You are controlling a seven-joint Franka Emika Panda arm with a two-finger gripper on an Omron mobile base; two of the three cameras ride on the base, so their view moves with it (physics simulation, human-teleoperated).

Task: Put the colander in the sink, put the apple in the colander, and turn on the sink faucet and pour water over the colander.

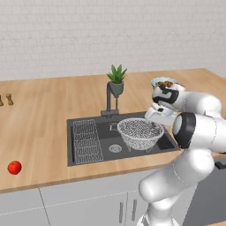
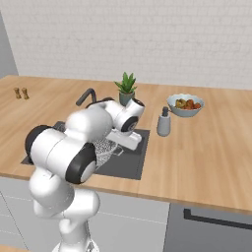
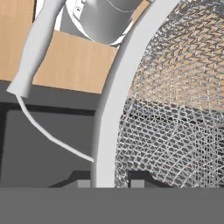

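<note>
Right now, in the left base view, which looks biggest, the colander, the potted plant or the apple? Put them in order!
1. colander, clearly the biggest
2. potted plant, though it stands farther back, so it may look smaller than it is
3. apple, the smallest

Silvery wire-mesh colander (image 1: 140,132), matt dark sink (image 1: 103,150), wood-grain counter (image 1: 39,114), glossy apple (image 1: 14,167).

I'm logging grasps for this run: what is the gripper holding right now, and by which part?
The gripper is shut on the round silvery wire-mesh colander, pinching its thin rim on the right side, above the dark grey sink.
</note>
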